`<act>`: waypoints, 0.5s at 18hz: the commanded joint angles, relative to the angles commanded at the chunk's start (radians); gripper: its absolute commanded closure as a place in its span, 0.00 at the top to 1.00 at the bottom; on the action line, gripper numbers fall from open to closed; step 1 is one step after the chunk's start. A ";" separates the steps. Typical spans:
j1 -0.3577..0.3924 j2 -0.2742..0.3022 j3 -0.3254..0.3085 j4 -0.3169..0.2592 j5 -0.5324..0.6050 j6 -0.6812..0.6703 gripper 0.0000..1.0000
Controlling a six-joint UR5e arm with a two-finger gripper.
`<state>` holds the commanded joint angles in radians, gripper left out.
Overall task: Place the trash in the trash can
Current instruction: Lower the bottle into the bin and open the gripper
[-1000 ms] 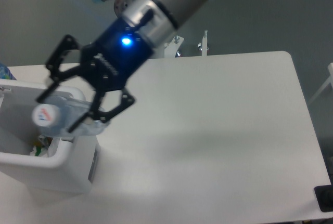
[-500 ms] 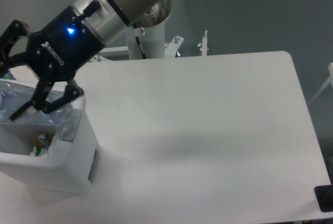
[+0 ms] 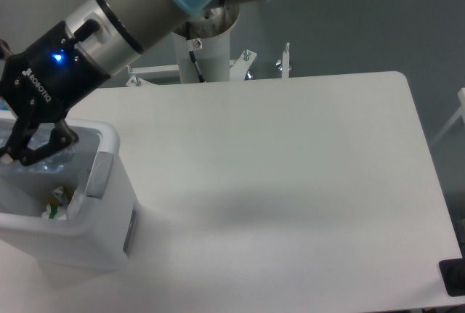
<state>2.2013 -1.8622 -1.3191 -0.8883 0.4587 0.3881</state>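
The white counter (image 3: pixel 290 182) spreads wide to the right of the fingers and carries the trash can (image 3: pixel 109 204) at its left edge. The arm (image 3: pixel 145 8) reaches down from the top toward that bin, its black gripper (image 3: pixel 22 146) partly cut off by the picture's left edge. The visible fingers (image 3: pixel 40 144) sit over the open mouth of the trash can, just inside its rounded rim. The clear bottle (image 3: pixel 54 155) lies against and just below the fingers, over the opening; its cap end cannot be made out. Whether the fingers clamp the bottle or stand apart cannot be told, since one side is out of view. Below the fingers, deeper in the bin, lies the small carton (image 3: pixel 57 204), white with green print.
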 joint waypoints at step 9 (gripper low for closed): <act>0.052 -0.002 -0.028 0.015 0.008 -0.005 1.00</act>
<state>2.2532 -1.8638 -1.3468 -0.8728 0.4663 0.3835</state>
